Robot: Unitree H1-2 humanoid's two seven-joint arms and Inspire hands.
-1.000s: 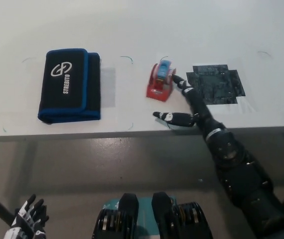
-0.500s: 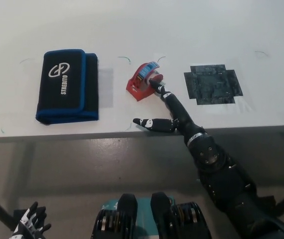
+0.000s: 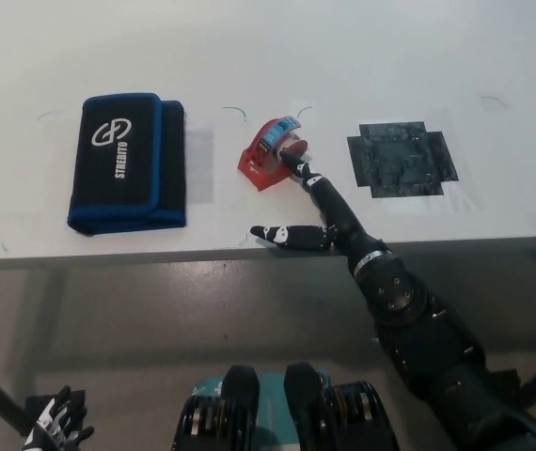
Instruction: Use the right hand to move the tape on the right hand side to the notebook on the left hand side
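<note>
A red tape dispenser (image 3: 270, 156) with a blue label lies tilted on the white table (image 3: 362, 56), between the notebook and a black patch. My black right hand (image 3: 315, 202) is open beside it, one fingertip touching the dispenser's right end, the thumb stretched left along the table's front edge. The black notebook (image 3: 127, 162) with blue trim and a white logo lies at the left. My white left hand (image 3: 54, 425) hangs low at the bottom left corner, below the table.
A black cross-shaped patch (image 3: 402, 158) is stuck to the table right of the dispenser. Small pen marks dot the surface. The table's front edge (image 3: 155, 252) runs across the middle of the view, with grey floor below.
One second ago the dispenser stood further right, near the patch; my right hand has pushed it left and turned it. In the last half second hardly anything moved.
</note>
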